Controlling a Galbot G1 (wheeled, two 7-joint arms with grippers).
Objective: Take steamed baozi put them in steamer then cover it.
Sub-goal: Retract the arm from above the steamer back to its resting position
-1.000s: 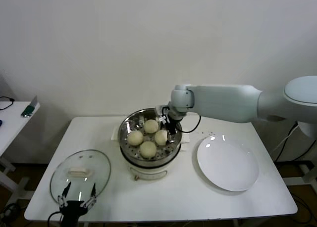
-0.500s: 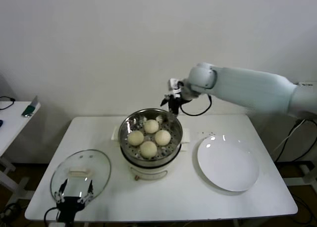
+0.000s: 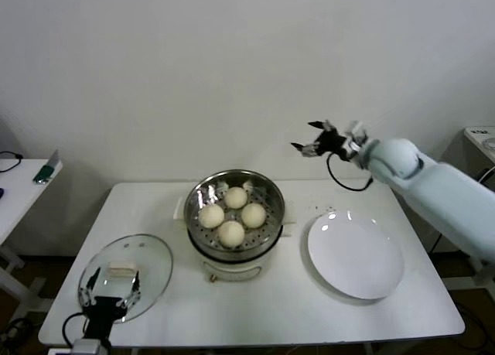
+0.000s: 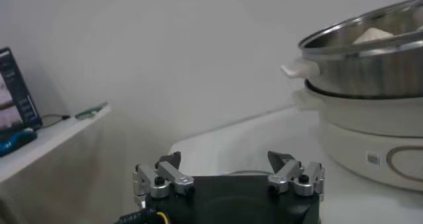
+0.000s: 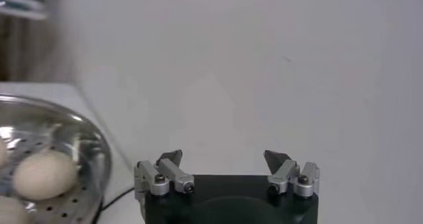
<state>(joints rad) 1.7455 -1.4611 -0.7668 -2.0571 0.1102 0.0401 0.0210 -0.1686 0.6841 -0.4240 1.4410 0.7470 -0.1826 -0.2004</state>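
Observation:
The steamer [image 3: 203, 194] stands mid-table, uncovered, with four cream-white baozi [image 3: 231, 233] on its perforated tray. The cover [image 3: 155, 256], a clear glass lid with a cream handle [image 3: 121, 271], lies flat on the table left of the steamer. My left gripper [image 3: 114, 281] is open and empty at the lid's near edge; its wrist view [image 4: 225, 160] shows the steamer [image 4: 370, 67] ahead. My right gripper [image 3: 311, 145] is open and empty, raised high to the right of the steamer. Its wrist view [image 5: 223, 156] shows the steamer tray [image 5: 89, 146] and some baozi [image 5: 45, 174] below.
An empty white plate [image 3: 356, 256] lies right of the steamer. A small side table [image 3: 19, 186] with a green object [image 3: 46, 172] stands off the table's left. A white wall is close behind the table.
My right gripper has risen out of the steamer and swung up and to the right, empty. My left gripper has moved forward over the lid's near edge.

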